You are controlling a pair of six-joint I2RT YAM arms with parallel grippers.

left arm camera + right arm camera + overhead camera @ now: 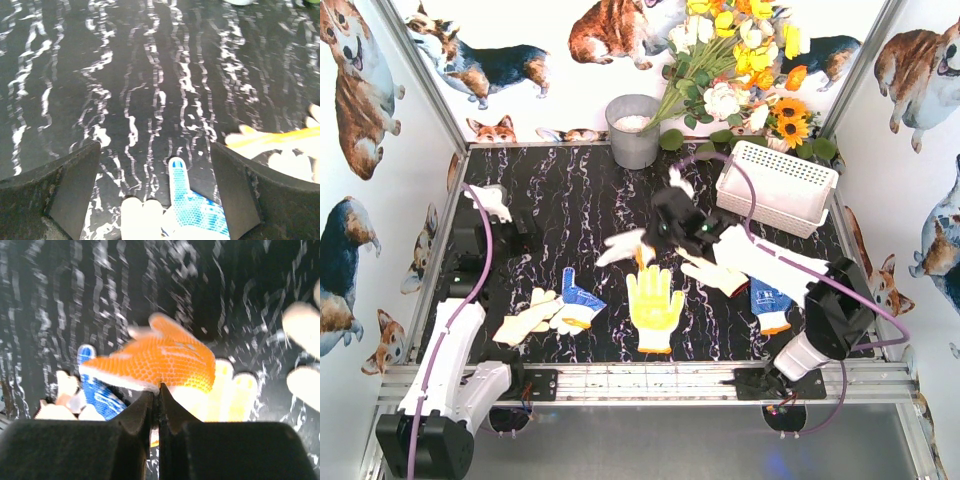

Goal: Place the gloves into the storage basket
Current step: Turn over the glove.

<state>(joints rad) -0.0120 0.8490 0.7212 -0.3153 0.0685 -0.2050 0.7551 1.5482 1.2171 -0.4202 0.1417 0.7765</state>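
Right end effector (159, 388), fingers pressed together, pinches the white hem of an orange-dotted glove (160, 357) held clear of the desk (570, 200). A yellow glove (655, 300) lies beneath it, and the storage basket (770, 200) stands apart to its right. Left end effector (155, 147), fingers spread, with a blue-dotted glove (195, 210) lying below, between them.

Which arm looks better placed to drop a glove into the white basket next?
Right. The right gripper is shut on an orange glove, and the basket sits on that side. The left gripper is open and empty, farther away.
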